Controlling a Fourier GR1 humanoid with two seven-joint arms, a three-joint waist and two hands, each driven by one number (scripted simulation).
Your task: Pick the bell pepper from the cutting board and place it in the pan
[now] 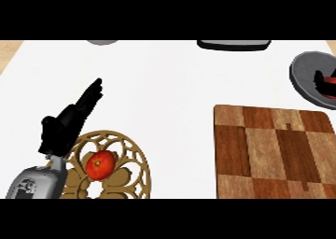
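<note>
The right robot hand (331, 78) reaches into the grey pan (305, 79) at the bench's (164, 79) far right, fingers curled around the red bell pepper (333, 84), the cutting board (277, 151) now bare, while the left robot hand (69, 122) rests straight-fingered beside a trivet (133, 161) holding a tomato (101, 164)

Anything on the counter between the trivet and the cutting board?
No. In the head view, only bare white counter lies between the trivet and the cutting board.
</note>
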